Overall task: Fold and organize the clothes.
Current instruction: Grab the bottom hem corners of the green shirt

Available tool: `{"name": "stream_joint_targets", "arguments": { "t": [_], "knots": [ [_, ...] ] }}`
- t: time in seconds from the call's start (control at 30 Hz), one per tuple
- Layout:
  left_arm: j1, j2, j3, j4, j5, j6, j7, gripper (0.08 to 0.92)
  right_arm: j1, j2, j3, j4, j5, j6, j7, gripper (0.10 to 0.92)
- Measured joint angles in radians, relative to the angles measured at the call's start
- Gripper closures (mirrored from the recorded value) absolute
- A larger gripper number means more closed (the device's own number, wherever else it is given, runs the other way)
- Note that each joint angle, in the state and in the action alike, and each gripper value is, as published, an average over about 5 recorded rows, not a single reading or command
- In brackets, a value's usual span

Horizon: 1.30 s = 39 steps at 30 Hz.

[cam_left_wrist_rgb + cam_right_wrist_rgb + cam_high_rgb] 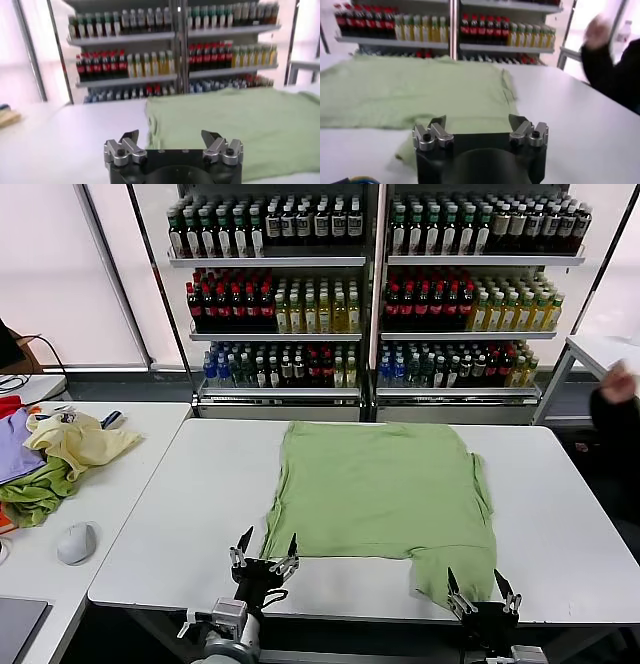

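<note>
One shirt (380, 489), two spread grippers (265, 556) (480, 589).

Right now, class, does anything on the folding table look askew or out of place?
Yes. The green shirt lies mostly flat, but its near right corner juts out as a flap toward the table edge, beside the open right gripper.

So the count: one light green shirt (380, 489) spread flat on one white table (560, 514), with a second white table (130, 474) just beside it. Two grippers, the left gripper (265, 550) and the right gripper (481, 584), both with jaws spread wide. One heap of other clothes (55, 459) showing five colours: yellow, darker green, purple, red, orange. One grey mouse (76, 542). Two shelving units (375, 304) with three bottle rows each; too many bottles to count.
</note>
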Motion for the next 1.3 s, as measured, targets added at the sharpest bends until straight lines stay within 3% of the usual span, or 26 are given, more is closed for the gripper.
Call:
{"name": "stream_joint_targets", "arguments": {
  "t": [0.33, 0.53, 0.77, 1.3],
  "knots": [
    [-0.077, 0.0, 0.02, 0.099, -0.022, 0.081, -0.05, 0.177, 0.002, 0.01, -0.021, -0.027, 0.007, -0.007, 0.016, 0.214],
    [-0.101, -0.001, 0.025, 0.133, -0.047, 0.105, -0.076, 0.202, 0.004, 0.007, -0.035, -0.037, 0.029, -0.017, 0.021, 0.352],
    [-0.119, 0.002, 0.03, 0.15, -0.094, 0.116, -0.104, 0.386, 0.005, 0.002, -0.037, -0.042, 0.062, -0.027, 0.019, 0.539],
    [-0.113, 0.027, 0.029, 0.138, -0.182, 0.12, -0.12, 0.846, 0.03, -0.042, -0.003, -0.006, 0.124, -0.005, -0.033, 0.863]
  ]
}}
